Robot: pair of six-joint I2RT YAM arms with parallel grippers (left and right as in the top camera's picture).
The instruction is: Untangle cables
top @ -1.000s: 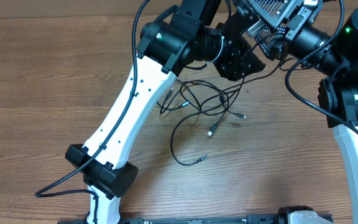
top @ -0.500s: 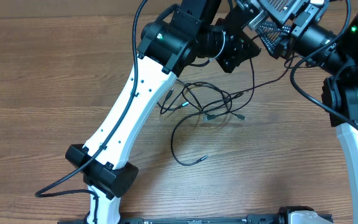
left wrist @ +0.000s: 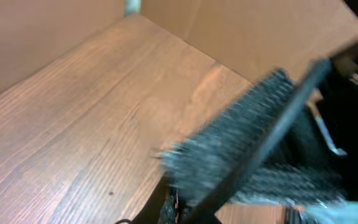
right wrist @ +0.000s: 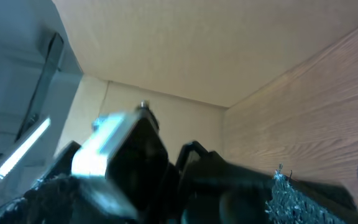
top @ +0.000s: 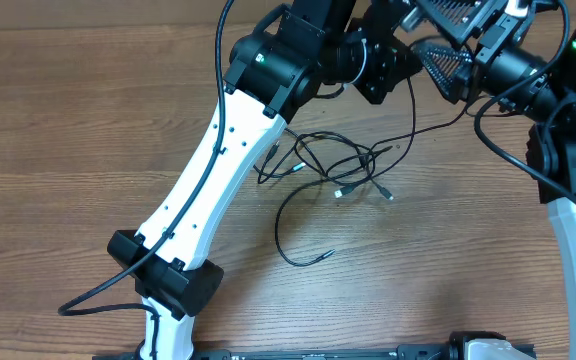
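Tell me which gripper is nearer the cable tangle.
Left. The left gripper sits just beyond the tangle, with a strand running up toward it. The right gripper is farther off, beyond and toward the robot's right, open.

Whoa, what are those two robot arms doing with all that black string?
Two robot arms are working on a knot of thin black cables on the wooden table. The left gripper is shut by the pile's far edge, maybe pinching a strand; the grip itself is hidden. The right gripper hangs open beside it. The cables are a tangle.
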